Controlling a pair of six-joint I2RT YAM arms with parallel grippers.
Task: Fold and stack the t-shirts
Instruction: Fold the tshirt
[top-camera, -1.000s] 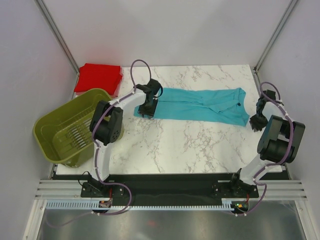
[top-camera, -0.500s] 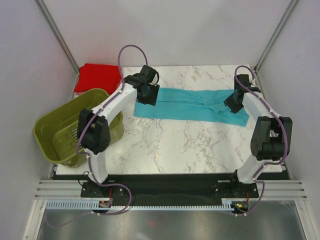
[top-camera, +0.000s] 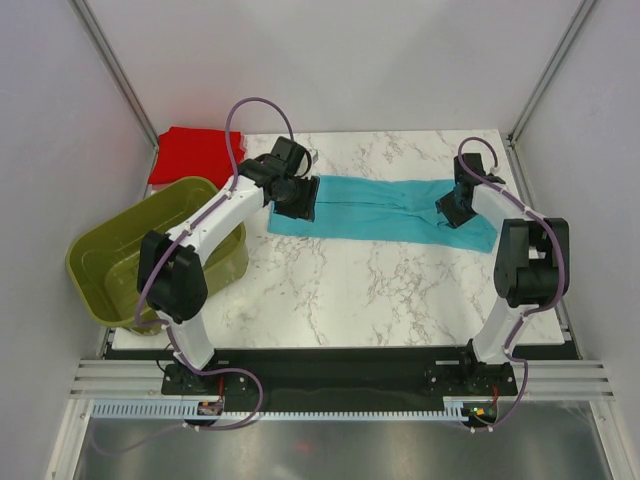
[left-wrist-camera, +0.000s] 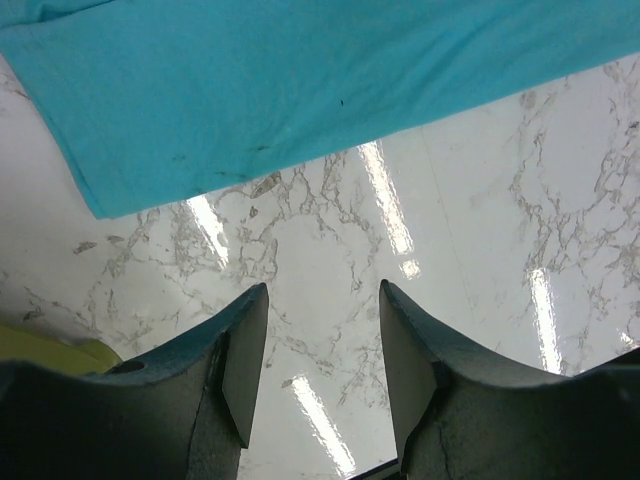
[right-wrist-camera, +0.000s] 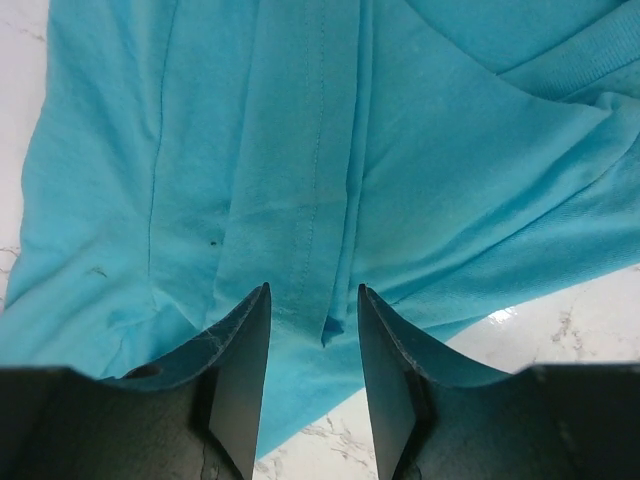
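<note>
The turquoise t-shirt (top-camera: 385, 210) lies on the marble table, folded into a long band that runs left to right. My left gripper (top-camera: 297, 197) hovers at its left end, open. In the left wrist view the left gripper (left-wrist-camera: 322, 290) has only bare marble between its fingers, and the shirt's edge (left-wrist-camera: 250, 90) lies just ahead. My right gripper (top-camera: 453, 210) is over the shirt's right end, open. In the right wrist view the right gripper (right-wrist-camera: 312, 292) straddles a stitched fold of the turquoise cloth (right-wrist-camera: 300, 150) without pinching it. The red t-shirt (top-camera: 196, 156) lies as a flat square at the far left corner.
An olive-green slotted basket (top-camera: 110, 250) stands on the left part of the table, beside the left arm; a corner of the basket (left-wrist-camera: 40, 352) shows in the left wrist view. Grey walls close in the table on the left, the right and the back.
The right arm swung in from the table's right edge to over the shirt's right end, and its jaws opened wider. The left gripper shifted slightly towards the back at the shirt's left end.
</note>
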